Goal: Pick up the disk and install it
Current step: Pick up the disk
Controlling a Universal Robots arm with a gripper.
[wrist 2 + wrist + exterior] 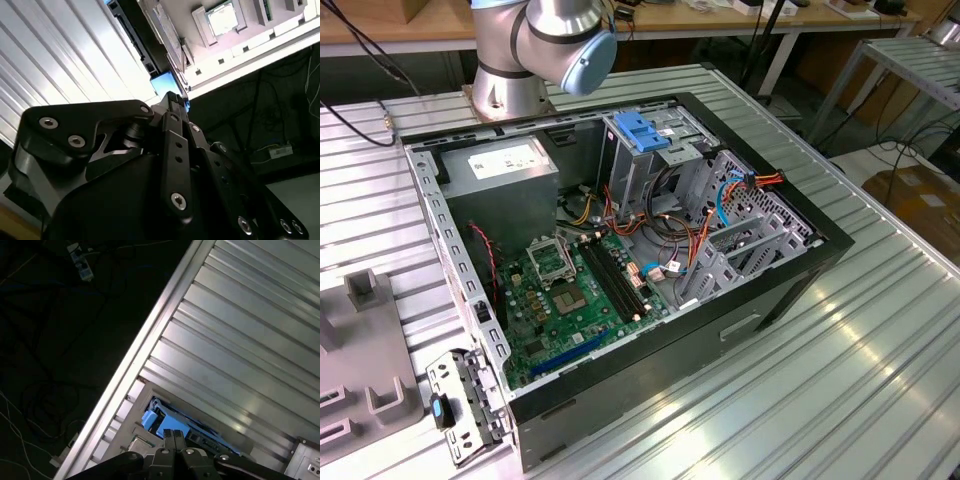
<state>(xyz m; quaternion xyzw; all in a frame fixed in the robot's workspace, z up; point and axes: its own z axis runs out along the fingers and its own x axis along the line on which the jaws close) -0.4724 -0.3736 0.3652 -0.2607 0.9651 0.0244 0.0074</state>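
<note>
Pincer [173, 433] looks pressed together to me, just beside the blue-railed disk [156, 420]; computer case [650, 372] sits six o'clock of arm base [506, 92].

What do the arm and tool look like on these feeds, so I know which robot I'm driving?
The arm is made of rounded silver-grey metal joints, and one joint ends in a light blue round cap. The tool is matt black in both wrist views. It is built of flat link bars with rounded ends, pinned with silver screw heads.
</note>
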